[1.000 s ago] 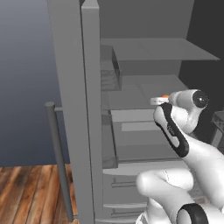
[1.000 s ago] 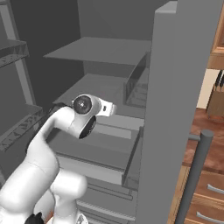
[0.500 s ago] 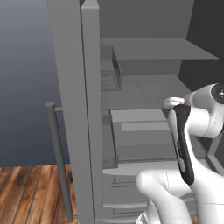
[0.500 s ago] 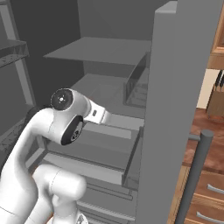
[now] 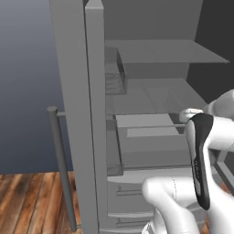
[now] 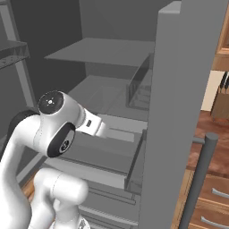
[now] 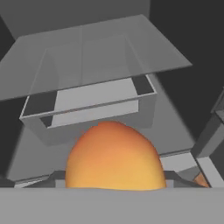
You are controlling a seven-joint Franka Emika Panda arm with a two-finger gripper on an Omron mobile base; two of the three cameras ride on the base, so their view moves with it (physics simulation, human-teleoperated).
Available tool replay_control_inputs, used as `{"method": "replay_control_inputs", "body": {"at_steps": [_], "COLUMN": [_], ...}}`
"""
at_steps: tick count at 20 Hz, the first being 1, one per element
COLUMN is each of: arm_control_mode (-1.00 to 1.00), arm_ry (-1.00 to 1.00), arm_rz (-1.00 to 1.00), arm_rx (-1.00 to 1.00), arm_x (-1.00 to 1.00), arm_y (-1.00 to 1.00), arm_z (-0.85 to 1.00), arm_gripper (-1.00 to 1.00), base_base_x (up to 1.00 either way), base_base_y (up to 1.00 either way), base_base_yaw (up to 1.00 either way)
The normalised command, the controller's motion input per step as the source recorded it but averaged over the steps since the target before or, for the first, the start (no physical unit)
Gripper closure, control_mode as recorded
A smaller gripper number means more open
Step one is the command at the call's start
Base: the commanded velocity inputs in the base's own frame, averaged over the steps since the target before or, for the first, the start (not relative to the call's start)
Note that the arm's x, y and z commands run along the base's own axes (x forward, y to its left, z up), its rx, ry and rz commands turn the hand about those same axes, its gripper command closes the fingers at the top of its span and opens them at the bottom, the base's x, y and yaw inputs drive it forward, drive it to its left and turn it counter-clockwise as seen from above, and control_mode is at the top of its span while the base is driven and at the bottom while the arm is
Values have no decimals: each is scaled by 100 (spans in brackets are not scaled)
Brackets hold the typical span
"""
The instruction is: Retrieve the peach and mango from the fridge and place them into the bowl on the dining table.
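The mango (image 7: 114,158) sat right at the bottom of the hand view, a rounded yellow-orange fruit with a redder flush toward its top, so close to the lens that it covered the spot between the fingers. From that placement the hand looked to be closed on it, though the fingers themselves showed only on either side of the fruit — so the grip is a judgement, not something plainly seen. Beyond the mango lay the fridge (image 5: 91,114) interior: a pulled-out grey drawer (image 7: 87,107) and a flat shelf (image 7: 96,52) above it. A small orange spot (image 7: 200,179) showed low at the right edge, too little to name.

In the base views the fridge door stood open with its bar handle (image 5: 61,169) clear of the cabinet, and the white arm's wrist was bent in front of the drawer level, just outside the shelves. No fruit could be made out on the shelves from there.

As to progress, the first fetch seemed to be under way: one fruit appeared to be in the hand at the fridge. Carrying it to the bowl on the dining tabletop remained, as did the whole of the peach's trip — neither the bowl nor the peach could be placed from these pictures.
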Motion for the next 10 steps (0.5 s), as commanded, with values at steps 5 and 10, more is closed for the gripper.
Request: {"method": "replay_control_inputs", "body": {"at_steps": [5, 10], "arm_control_mode": [100, 100], "arm_ry": [0, 0], "arm_rz": [0, 0], "arm_rx": [0, 0], "arm_x": [0, 0], "arm_y": [0, 0], "arm_z": [0, 0], "arm_gripper": [100, 100], "base_base_x": [-54, -97], "base_base_y": [0, 0], "base_base_yaw": [0, 0]}}
